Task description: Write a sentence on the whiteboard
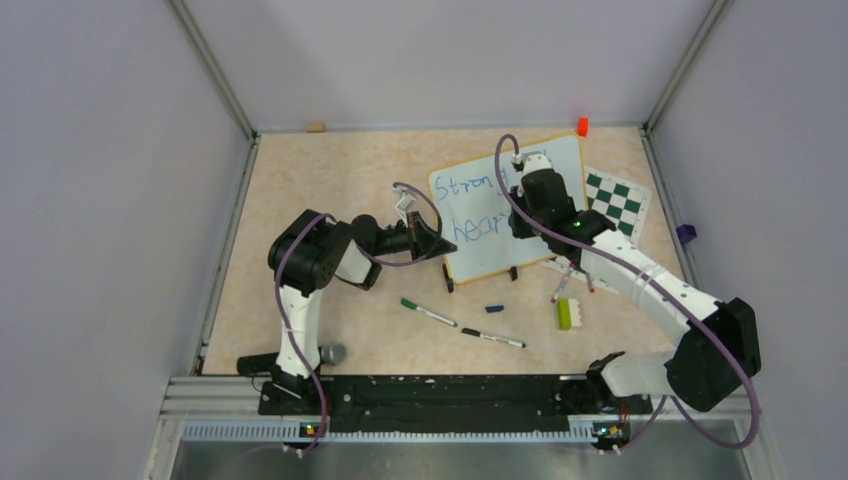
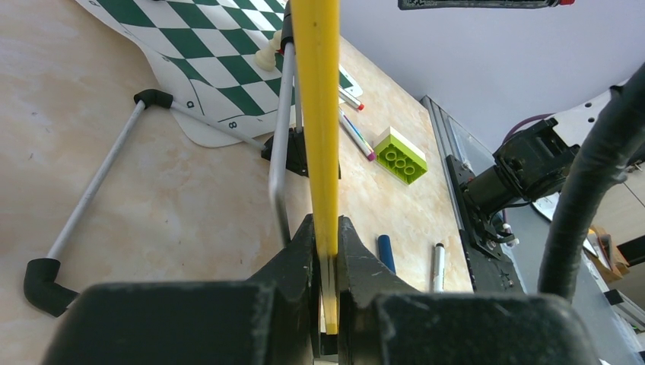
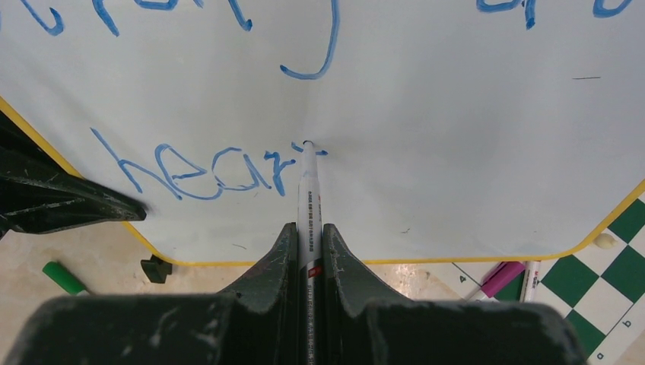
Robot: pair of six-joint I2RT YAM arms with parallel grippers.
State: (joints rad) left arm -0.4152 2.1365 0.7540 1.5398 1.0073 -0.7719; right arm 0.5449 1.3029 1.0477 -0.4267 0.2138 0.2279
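Left claw (image 2: 325, 225): both black fingers clamped on the whiteboard (image 2: 316, 91), seen edge-on as a yellow strip running straight ahead from the jaws.

Just left of that strip, a bent metal wire leg (image 2: 280, 152) with a black clip.

Further left, a grey stand rod (image 2: 95, 182) lies on the beige tabletop (image 2: 175, 213), with black elbow caps at both ends.

Ahead and left: green-and-white chessboard mat (image 2: 205, 46), with a cream chess piece (image 2: 268, 55) on it close to the strip.

Ahead and right: lime brick (image 2: 400, 156) and a pink-tipped marker (image 2: 356, 135).

Just right of the claw: blue cap (image 2: 386, 252), then a white pen (image 2: 438, 266).

Far right: black rail (image 2: 464, 205), motor housing (image 2: 525, 163), thick black cable (image 2: 593, 175).
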